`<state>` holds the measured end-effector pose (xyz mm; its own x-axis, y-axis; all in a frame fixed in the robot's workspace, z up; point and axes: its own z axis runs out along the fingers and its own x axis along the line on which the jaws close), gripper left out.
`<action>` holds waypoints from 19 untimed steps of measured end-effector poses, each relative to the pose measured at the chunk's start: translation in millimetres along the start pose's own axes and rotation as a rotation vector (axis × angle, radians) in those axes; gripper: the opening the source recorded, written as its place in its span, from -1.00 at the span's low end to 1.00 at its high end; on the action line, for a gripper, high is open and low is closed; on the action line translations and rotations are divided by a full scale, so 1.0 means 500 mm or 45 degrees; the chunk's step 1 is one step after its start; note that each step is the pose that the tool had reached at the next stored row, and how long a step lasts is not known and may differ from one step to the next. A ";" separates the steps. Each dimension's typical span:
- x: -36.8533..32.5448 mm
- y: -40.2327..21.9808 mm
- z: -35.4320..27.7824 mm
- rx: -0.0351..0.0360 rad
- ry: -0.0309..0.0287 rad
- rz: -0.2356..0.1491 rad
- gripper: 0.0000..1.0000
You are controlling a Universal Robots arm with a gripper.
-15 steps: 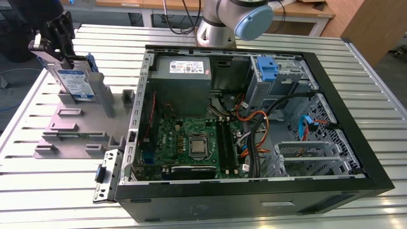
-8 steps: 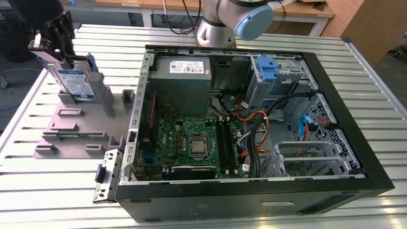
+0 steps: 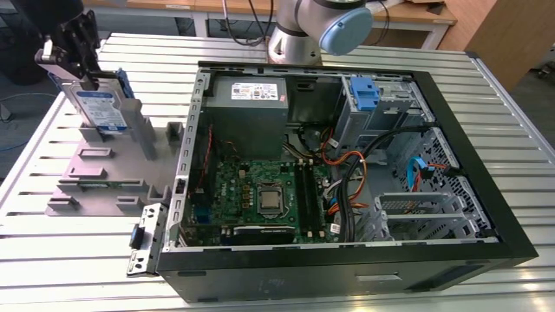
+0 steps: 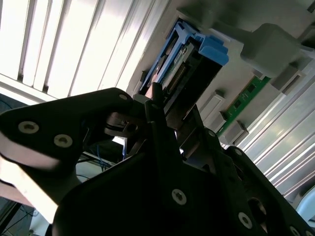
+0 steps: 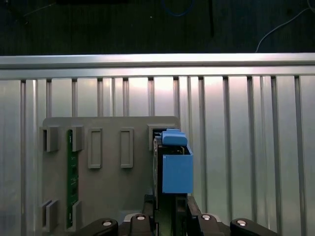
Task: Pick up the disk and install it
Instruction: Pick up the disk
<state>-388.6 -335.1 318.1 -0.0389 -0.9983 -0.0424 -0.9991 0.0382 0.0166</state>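
**Pinching the disk on edge over the grey rack**

My jaws are pressed onto the upper edge of the disk (image 3: 103,110), which stands upright between them. Its lower end is at a slot of the grey rack (image 3: 95,175) directly beneath the jaws, and I cannot tell whether it is seated there or just clear.

The grip is narrow and high, so I judge tipping or slipping to be the main risk. If I pull at an angle, the blue bracket (image 5: 176,172) could catch on the slot walls and drag the rack across the desk (image 3: 52,260).

Near the jaws, another slot of the rack holds a green memory stick (image 5: 72,182). Well apart from the jaws, the open computer case (image 3: 485,195) contains:
- the motherboard (image 3: 260,195)
- a power supply (image 3: 247,101)
- a metal drive cage (image 3: 420,211)
- loose cables (image 3: 355,175), which could snag the disk going in
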 end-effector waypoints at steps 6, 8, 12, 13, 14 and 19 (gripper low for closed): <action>0.000 0.000 -0.008 0.0004 -0.0002 0.000 -0.30; 0.000 0.000 -0.009 0.0002 -0.0001 0.000 -0.30; 0.000 0.000 -0.009 0.0002 -0.0002 0.000 -0.30; 0.000 0.000 -0.010 -0.0001 0.0001 0.000 -0.30; 0.000 0.000 -0.011 -0.0006 0.0003 0.000 -0.30; -0.001 0.000 -0.016 0.0004 -0.0002 0.000 -0.30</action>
<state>-388.6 -335.1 326.2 -0.0389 -0.9983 -0.0426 -0.9991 0.0382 0.0163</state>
